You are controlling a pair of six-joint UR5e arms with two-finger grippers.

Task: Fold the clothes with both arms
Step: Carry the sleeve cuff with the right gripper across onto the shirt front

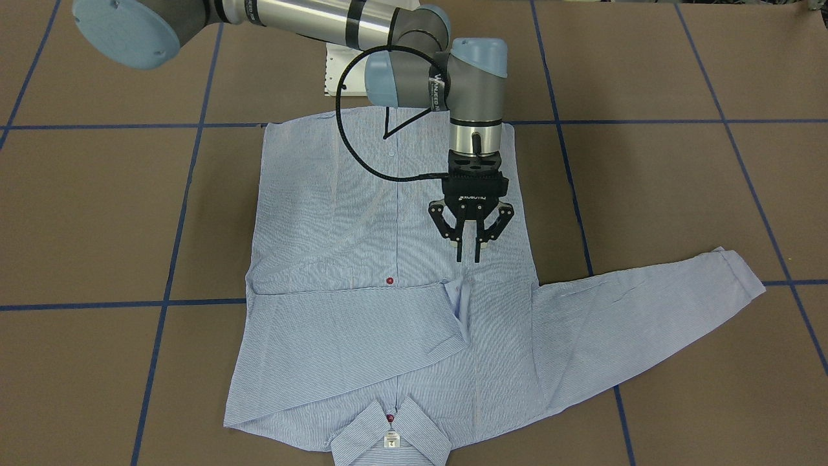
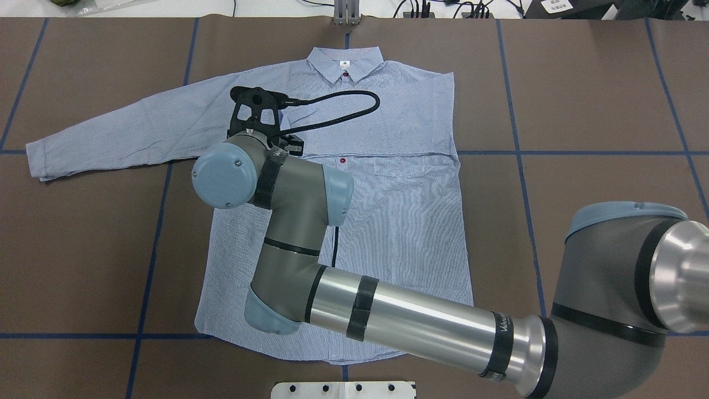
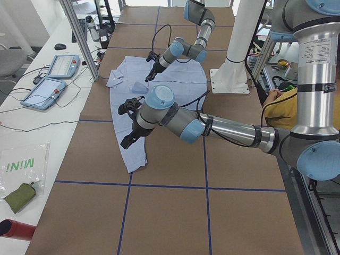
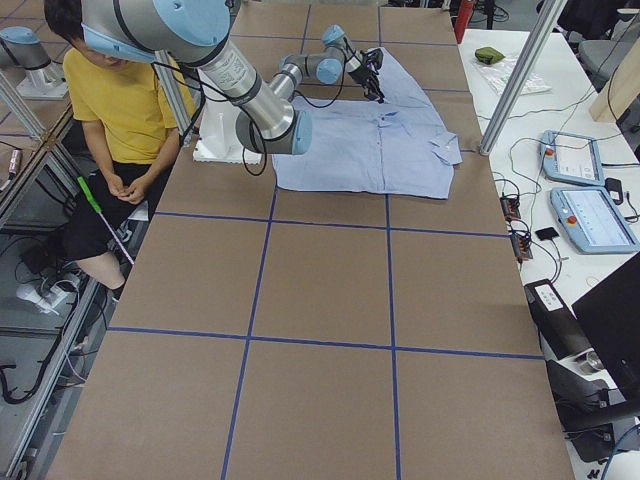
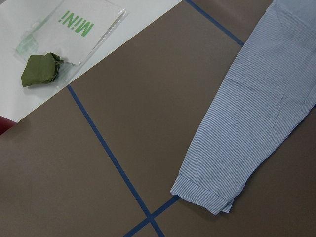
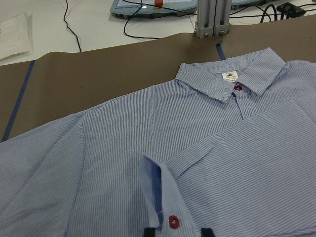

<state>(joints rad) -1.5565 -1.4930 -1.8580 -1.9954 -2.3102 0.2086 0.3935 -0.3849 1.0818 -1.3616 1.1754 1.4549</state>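
The only container in sight was a clear plastic bag (image 5: 86, 29) printed "MiNi" in green. It lay on a white side table (image 5: 29, 24) beyond the brown bench (image 5: 123, 128). A small olive-green cloth bundle (image 5: 40, 69) lay at its corner, and whether it sat inside the bag or on top could not be told.

The light blue striped shirt (image 1: 323, 220) lay flat and front up in the middle of the bench, collar (image 1: 388, 433) toward the operators' side. The folded sleeve (image 1: 349, 330) crossed the chest, its cuff (image 1: 458, 301) turned up near the button line. The outstretched sleeve (image 1: 647, 323) reached sideways toward the robot's left.

The right end effector (image 1: 468, 257) hung pointing down just above the shirt front, close to that cuff, jaws only slightly apart and gripping nothing. The overhead view partly hid it beneath the wrist of the right arm (image 2: 399, 321). Only the right wrist view showed its fingertips (image 6: 148, 231) either side of the cuff's red button (image 6: 173, 222).

The left end effector (image 3: 126, 139) appeared only in the left side view, raised near the outstretched sleeve, and its opening could not be told. The left wrist view showed that sleeve's end by a crossing of blue tape (image 5: 113, 163). The right side view showed a seated person (image 4: 110, 100) in a yellow top.
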